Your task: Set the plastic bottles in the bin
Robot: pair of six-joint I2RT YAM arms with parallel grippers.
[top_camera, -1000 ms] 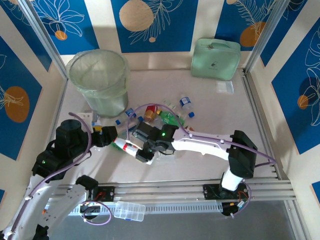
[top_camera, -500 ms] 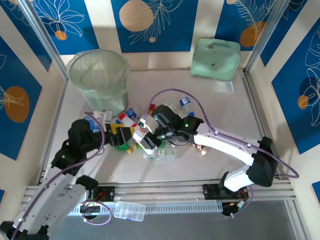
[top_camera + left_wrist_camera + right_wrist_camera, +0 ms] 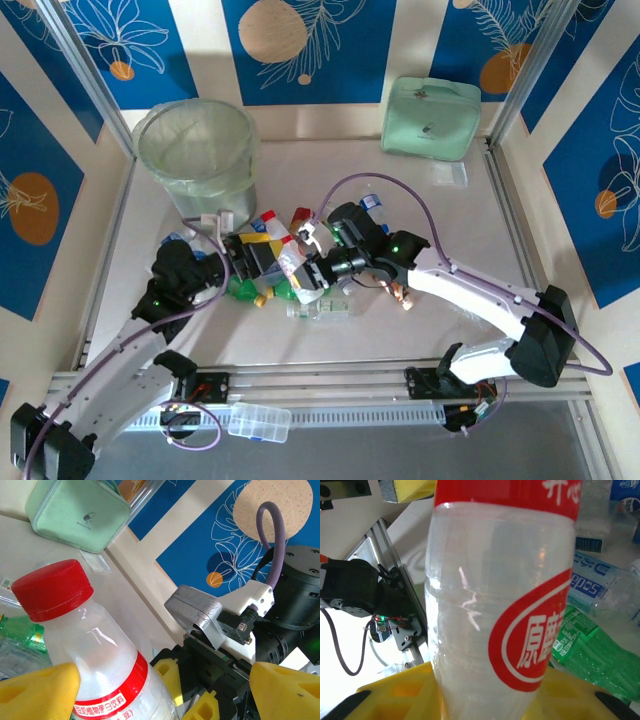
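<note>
The right claw is clamped on the base end of a white bottle with a red cap. Its yellow pads press the bottle from both sides, and the red-banded body runs across its fingers. The left claw faces it with jaws spread wide. The cap and shoulder of the bottle sit inside that open mouth: one yellow pad lies close against the label and the other stands well off to the side, so the left claw has no grip yet.

The bottle's long axis runs across the gap between the claws, base to the front and cap to the back, slanting a little in the overhead view. It is held above the heap of loose bottles on the worktop.

This looks like a handover. What matters next is that the left claw closes across the narrow upper body and not on the cap, which tapers and could slip out. The right claw should let go only after that.

The bin stands at the back left, just beyond the heap, and the left arm is clearly nearer to it. From there the bottle would go up and back over the rim, cap end leading
</note>
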